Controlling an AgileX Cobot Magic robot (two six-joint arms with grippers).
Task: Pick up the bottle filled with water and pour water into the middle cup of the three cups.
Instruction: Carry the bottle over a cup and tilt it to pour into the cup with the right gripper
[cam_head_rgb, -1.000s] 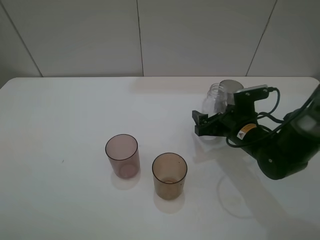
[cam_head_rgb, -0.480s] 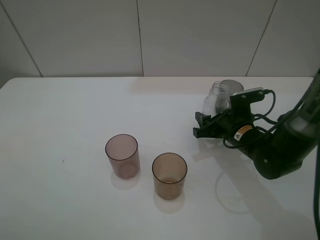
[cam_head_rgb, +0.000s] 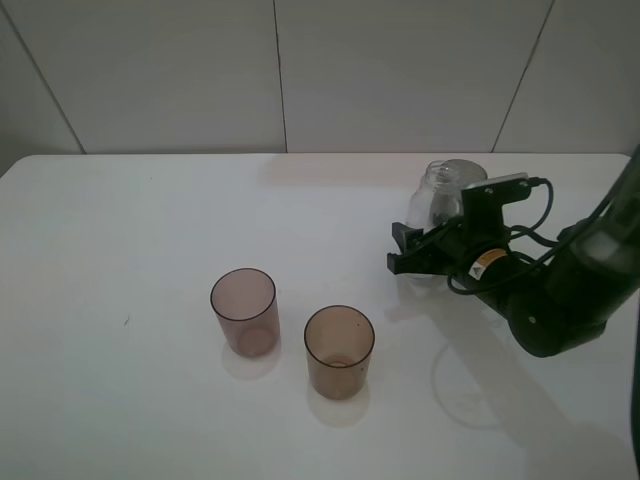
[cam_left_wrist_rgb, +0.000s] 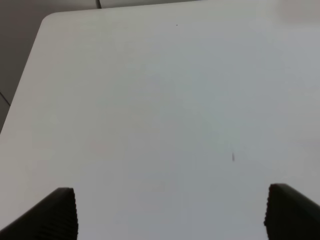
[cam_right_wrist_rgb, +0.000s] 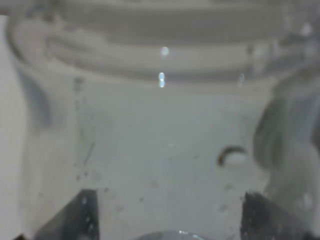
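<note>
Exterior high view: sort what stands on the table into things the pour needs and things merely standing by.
Needed for the pour:
- bottle
- amber-brown middle cup
- right gripper, at the bottle

Standing by:
- mauve-pink cup, beside the amber one
- dark grey cup, partly hidden behind the bottle

A white table with rounded corners stands against a wall of large pale tiles with thin dark joints. A tiny dark speck marks the tabletop, well apart from a faint ring-shaped mark.
</note>
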